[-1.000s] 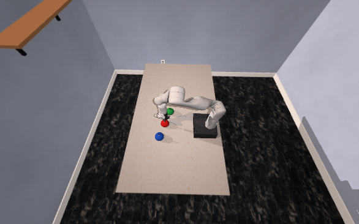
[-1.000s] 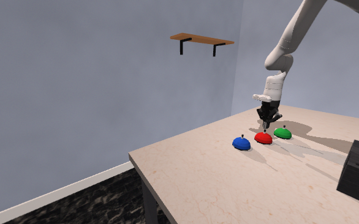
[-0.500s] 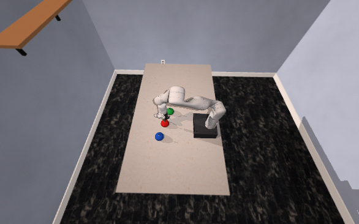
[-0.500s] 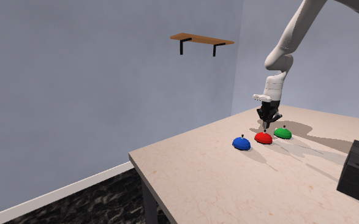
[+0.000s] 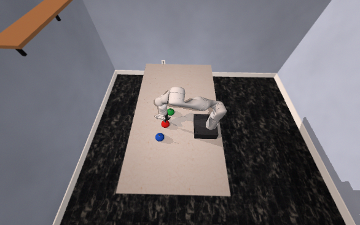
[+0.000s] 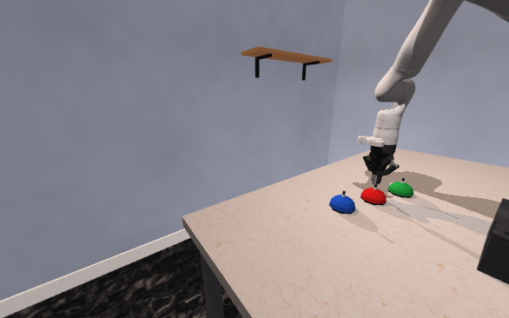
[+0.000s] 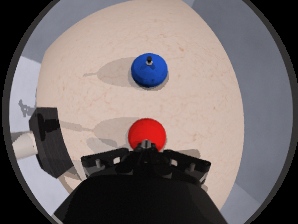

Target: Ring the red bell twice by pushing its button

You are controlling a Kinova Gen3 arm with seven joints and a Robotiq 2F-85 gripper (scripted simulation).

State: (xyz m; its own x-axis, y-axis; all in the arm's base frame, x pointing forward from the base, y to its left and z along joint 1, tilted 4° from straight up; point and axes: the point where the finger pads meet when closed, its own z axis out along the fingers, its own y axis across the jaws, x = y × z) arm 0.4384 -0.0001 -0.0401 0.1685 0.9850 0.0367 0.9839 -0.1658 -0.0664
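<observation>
Now the black end effector [image 6: 377, 179], fingers pressed together on nothing, hangs directly over the red dome-shaped bell [image 6: 373, 195] on the beige counter [image 6: 302, 261]. Any sideways drift risks nudging it or pressing the neighbouring green dome bell [image 6: 400, 188].

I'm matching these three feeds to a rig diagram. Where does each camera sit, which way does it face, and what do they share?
Top: high above the table's near end, looking down; shows the whole arm and its black base.
Exterior: beside the table, low, looking across it toward the wall shelf; shows the forearm and shut tool over the red bell.
Wrist: on the arm's wrist, looking down past the tool; shows its fingers.
Shared: all three show the red bell and the blue bell; the green bell is missing from wrist.
</observation>
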